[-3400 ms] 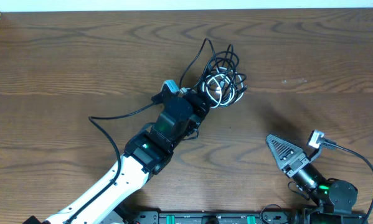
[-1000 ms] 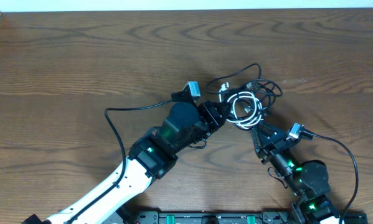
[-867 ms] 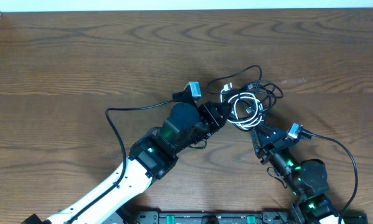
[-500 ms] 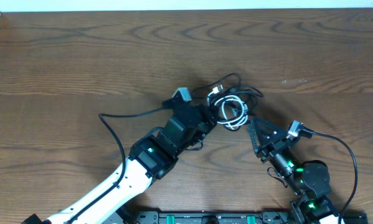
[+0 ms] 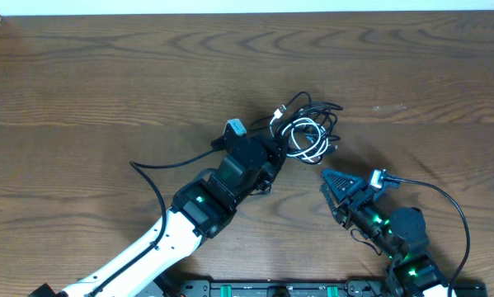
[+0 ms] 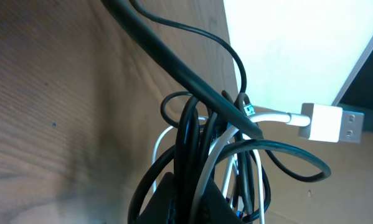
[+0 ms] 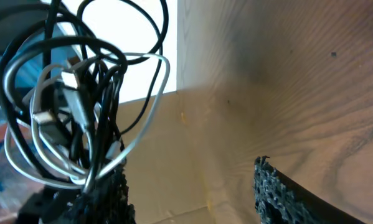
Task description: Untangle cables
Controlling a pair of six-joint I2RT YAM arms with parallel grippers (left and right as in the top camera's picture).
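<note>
Our left hand (image 5: 273, 154) is clamped tight on the cables (image 5: 308, 132), a black-and-white knot just right of it, around the middle of the counter (image 5: 106, 82). A white USB plug (image 6: 328, 122) sticks out of the knot. A second ago the knot sat further right. Our right hand (image 5: 332, 186), parted and empty, has moved lower, apart from the knot.

Left arm stretched from near left to centre; left gripper (image 5: 273, 153) clamped on cables (image 5: 306, 132). Right gripper (image 5: 334, 195) near right, jaws apart.
</note>
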